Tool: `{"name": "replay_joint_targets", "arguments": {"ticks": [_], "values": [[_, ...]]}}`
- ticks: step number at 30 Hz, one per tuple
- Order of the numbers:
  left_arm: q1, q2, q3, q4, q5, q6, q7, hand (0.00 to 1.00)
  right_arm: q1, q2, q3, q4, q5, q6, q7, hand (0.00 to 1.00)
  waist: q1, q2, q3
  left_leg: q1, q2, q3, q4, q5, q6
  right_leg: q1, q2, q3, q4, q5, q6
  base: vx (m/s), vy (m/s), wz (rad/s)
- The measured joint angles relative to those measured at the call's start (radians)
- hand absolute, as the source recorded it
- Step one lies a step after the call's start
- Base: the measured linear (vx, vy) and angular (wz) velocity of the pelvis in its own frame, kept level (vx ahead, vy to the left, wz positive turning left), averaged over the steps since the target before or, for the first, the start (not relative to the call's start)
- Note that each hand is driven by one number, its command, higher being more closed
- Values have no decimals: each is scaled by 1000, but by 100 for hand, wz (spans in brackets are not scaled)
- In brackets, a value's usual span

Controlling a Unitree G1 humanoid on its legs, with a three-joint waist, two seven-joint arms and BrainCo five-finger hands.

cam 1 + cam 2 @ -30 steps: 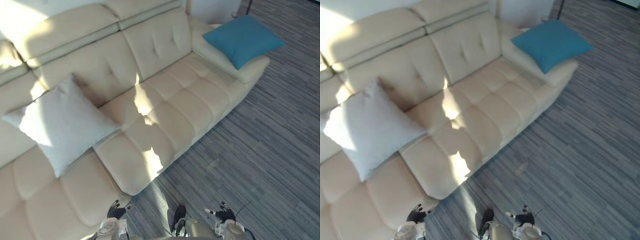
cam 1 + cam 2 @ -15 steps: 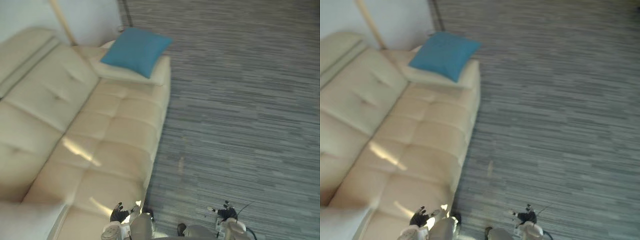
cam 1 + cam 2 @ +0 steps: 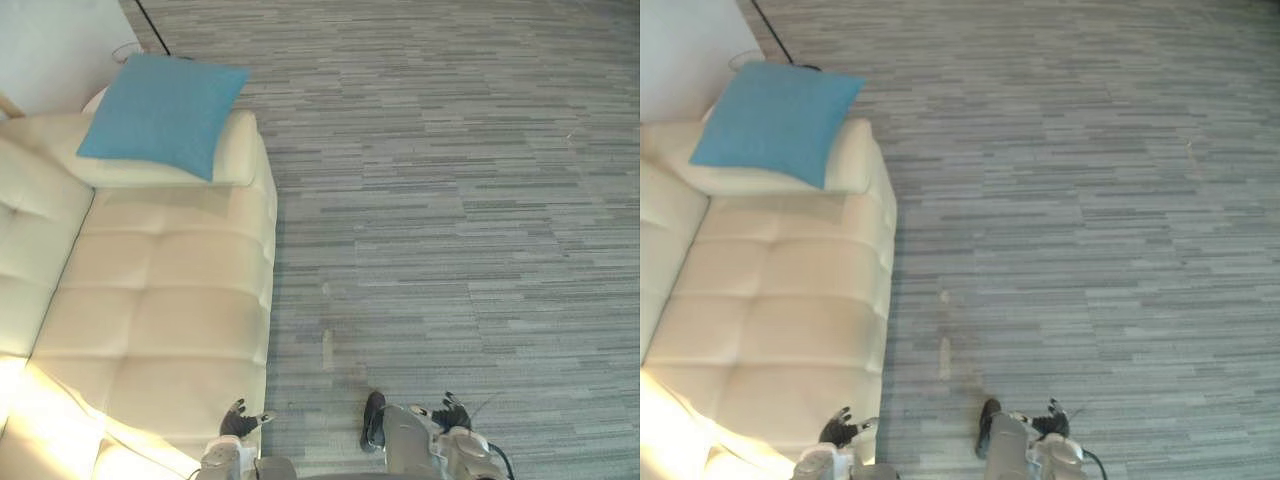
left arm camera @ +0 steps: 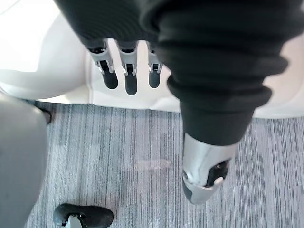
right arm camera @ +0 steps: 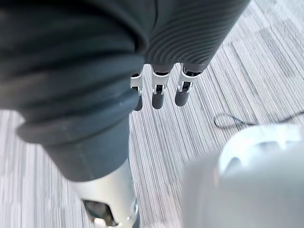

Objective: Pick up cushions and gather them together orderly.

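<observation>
A blue cushion (image 3: pixel 160 113) lies on the cream sofa's armrest end (image 3: pixel 232 160) at the upper left. Both hands hang low at the bottom edge, far from it. My left hand (image 3: pixel 238 420) shows beside the sofa's front corner, and in its wrist view its fingers (image 4: pixel 126 78) point straight down and hold nothing. My right hand (image 3: pixel 450 413) hangs over the floor, its fingers (image 5: pixel 158 92) straight and empty too.
The cream sofa (image 3: pixel 150 320) fills the left side, with sunlight on its near seat. Grey striped carpet (image 3: pixel 460 200) spreads across the right. A white wall and a thin dark pole (image 3: pixel 150 25) stand behind the sofa's end.
The camera has swung to the right: the white cushion has left the picture, and the blue cushion now sits at the upper left. Both hands still hang empty.
</observation>
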Motion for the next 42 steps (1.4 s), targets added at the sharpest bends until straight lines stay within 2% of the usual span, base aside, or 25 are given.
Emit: {"name": "replay_joint_targets", "arguments": {"ticks": [1,3,4,7,9,11,12,13,14,15,17,19,21,24,26,28,29,30,32,33,34,35,37,39,42], "values": [[0,-4,13,-14,0,-1,-1,0,8,3,-1,0,2,2,-4,0,2,8,9,-69,31,-11,207,-6,6,74,37,2,-41,-10,-16,435,-295,-34],[-1,2,21,-25,0,-2,-1,0,18,14,-1,0,3,2,-4,0,6,-3,19,-113,30,-5,324,-21,7,168,52,7,-85,-17,-29,401,-204,-32],[-1,9,20,-36,2,-4,-1,0,21,26,-5,-5,9,2,-6,0,11,-25,25,-156,18,31,336,-31,20,245,52,12,-141,-21,-32,449,-196,-26],[-11,0,20,-60,17,-6,-2,0,30,43,-43,-5,33,2,-10,0,27,-27,24,-246,1,107,191,-48,34,336,50,26,-230,-20,-30,345,-60,-19],[-18,-7,21,-68,18,-6,-2,0,27,59,-57,-5,41,2,-12,0,42,-29,26,-276,-48,127,-58,-35,42,397,39,22,-291,-22,-15,356,56,5],[-19,-12,8,-64,19,-7,0,0,32,58,-77,-1,41,2,-17,0,49,-23,13,-256,-113,106,-394,77,43,444,36,19,-347,-44,30,395,121,6],[-16,-13,-2,-53,18,-7,0,0,29,59,-77,1,41,3,-19,0,52,-19,6,-259,-129,79,-410,161,79,463,35,28,-349,-73,56,416,191,-11],[-15,-6,-4,-53,18,-6,0,0,27,64,-76,1,41,3,-19,0,53,-23,0,-259,-139,74,-395,174,88,469,24,34,-340,-86,66,459,196,-11],[-14,11,-7,-52,18,-6,-1,0,26,75,-76,1,40,3,-18,0,52,-50,-8,-260,-165,84,-366,143,100,474,-5,42,-325,-108,78,525,160,-7],[-14,22,-7,-45,18,-4,-1,0,37,79,-76,1,39,4,-18,0,53,-80,-26,-258,-189,107,-339,97,111,462,-41,59,-269,-125,97,553,153,-14],[-14,23,-10,-29,18,-4,1,0,35,76,-76,0,37,3,-15,0,60,-82,-33,-227,-203,126,-301,35,126,396,-76,112,-63,-123,100,550,194,-14],[-13,28,-25,-24,16,6,1,0,41,82,-72,-1,36,4,-2,0,45,-88,-32,-132,-237,120,-299,-43,147,219,-131,176,402,-59,191,532,174,15],[-7,23,-30,-23,16,14,2,0,39,82,-64,-1,36,5,5,0,47,-79,-29,-32,-240,106,-334,-72,151,138,-134,162,532,-90,162,633,81,16],[-14,5,-28,-16,15,14,4,0,37,69,-36,-18,36,2,10,0,40,-55,-19,122,-220,64,-442,-72,151,36,-95,99,404,-144,115,514,-42,32],[-19,-8,-29,-15,15,13,5,0,38,64,-35,-40,36,2,10,0,28,-40,-11,161,-193,24,-470,-73,151,-28,-58,115,252,-131,120,425,-152,74],[-15,-8,-28,-15,15,12,4,0,50,59,-36,-36,36,2,8,0,9,-63,-20,199,-185,-51,-476,-100,104,-50,-42,205,-54,53,129,429,-238,111],[-9,-8,-26,-14,15,12,4,0,64,61,-36,-33,39,1,9,0,6,-75,-24,210,-189,-70,-474,-116,81,-50,-43,214,-55,133,111,542,-345,87],[-8,-30,-7,-3,15,12,5,0,49,42,-36,-29,36,0,7,0,9,-36,-35,213,-146,-104,-448,-123,54,-47,-30,176,15,88,87,452,-302,57],[-4,-44,6,-9,15,6,5,0,33,31,-37,-27,36,1,8,0,11,-22,-37,152,-134,-119,-290,-103,27,-24,-28,147,37,20,66,385,-274,58],[-5,-68,54,-13,12,5,5,0,39,32,-36,-37,37,0,8,0,4,4,-32,53,-106,-118,-67,-53,-12,36,-22,91,16,-5,47,384,-301,62],[-4,-73,67,-19,9,5,5,0,44,35,-36,-37,37,1,8,0,2,9,-33,21,-96,-112,6,-19,-15,58,-19,76,6,-13,45,444,-327,81],[3,-78,90,-48,-7,3,5,0,59,45,-33,-43,39,0,7,0,21,6,-27,-75,-21,-19,230,-6,-2,165,-6,32,-44,-32,23,363,-233,48],[4,-77,92,-69,-14,-3,5,0,65,41,-31,-42,41,0,4,0,30,-2,-23,-140,19,85,301,-21,37,271,-6,-11,-121,-49,24,313,-157,54],[4,-78,91,-79,-14,-6,5,0,62,42,-37,-42,43,1,1,0,34,-10,-24,-191,24,169,220,-32,55,332,-13,-66,-181,-53,34,337,-113,77],[-9,-77,87,-83,-14,-4,4,0,64,42,-47,-41,46,1,1,0,42,-16,-22,-219,-12,294,-90,-22,71,395,-34,-148,-229,-59,52,334,-8,81]]}}
